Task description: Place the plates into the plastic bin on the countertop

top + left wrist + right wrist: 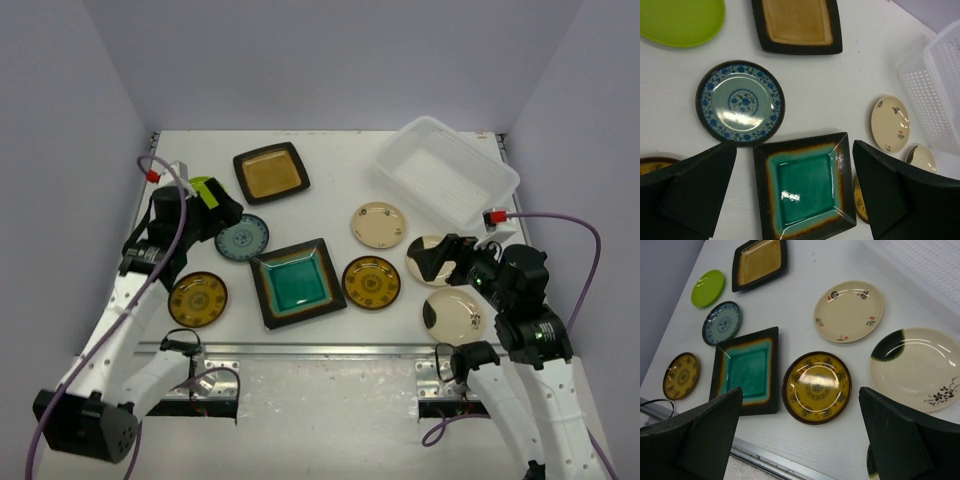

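**No legible markings found**

No text, label, brand or number reads in any view. The yellow-brown plate (816,387) carries ornamental motifs, too small to decipher; the cream plate (848,311) bears painted sprigs only.

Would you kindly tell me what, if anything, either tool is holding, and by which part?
Nothing is held: the left tool and the right tool are both open and empty.

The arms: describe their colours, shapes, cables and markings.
The left arm and right arm have white links with black joints. A lilac cable loops along each, ending in a red plug near the wrist. The left pincer and right pincer have broad, wedge-shaped matte black fingers.
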`<state>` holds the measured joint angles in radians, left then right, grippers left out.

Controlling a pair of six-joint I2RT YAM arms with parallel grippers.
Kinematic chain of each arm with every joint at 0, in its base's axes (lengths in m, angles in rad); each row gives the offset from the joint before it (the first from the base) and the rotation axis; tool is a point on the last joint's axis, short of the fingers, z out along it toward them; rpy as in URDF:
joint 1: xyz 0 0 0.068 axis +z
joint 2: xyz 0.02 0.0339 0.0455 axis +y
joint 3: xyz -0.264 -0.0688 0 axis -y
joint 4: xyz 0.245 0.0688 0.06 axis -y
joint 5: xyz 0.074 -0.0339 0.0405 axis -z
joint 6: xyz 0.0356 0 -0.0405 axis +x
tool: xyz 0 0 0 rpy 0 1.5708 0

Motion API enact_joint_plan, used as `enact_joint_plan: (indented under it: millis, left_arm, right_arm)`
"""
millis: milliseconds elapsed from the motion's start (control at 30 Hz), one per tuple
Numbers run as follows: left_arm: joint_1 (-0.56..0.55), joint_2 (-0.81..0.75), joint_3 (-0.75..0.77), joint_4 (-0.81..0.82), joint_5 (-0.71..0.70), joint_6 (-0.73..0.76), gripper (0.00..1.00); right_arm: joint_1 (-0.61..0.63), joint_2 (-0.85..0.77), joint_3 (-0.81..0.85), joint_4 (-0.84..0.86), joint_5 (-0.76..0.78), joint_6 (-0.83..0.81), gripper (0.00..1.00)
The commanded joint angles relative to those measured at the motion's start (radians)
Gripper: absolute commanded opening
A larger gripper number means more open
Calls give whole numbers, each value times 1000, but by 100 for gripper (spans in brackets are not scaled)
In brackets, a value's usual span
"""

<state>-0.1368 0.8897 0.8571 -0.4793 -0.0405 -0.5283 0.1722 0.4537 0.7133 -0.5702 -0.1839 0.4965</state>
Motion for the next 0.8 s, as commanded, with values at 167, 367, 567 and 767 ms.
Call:
enact_joint_plan:
  millis: [167,367,567,767]
  left_arm:
    - [147,514,356,123,141,-43,100]
    - [247,846,669,68,345,10,100]
    - [252,1222,1008,-134,431,148,100]
    - [244,1324,1105,-176,438,194,100]
  right_arm:
    - [-3,13,-19,61,-161,-15,99]
    - [-3,-17,-30,44,-185,-31,99]
    - [-3,-13,-44,63,-216,-26,99]
    - [-3,1,-45,83,-252,-16,99]
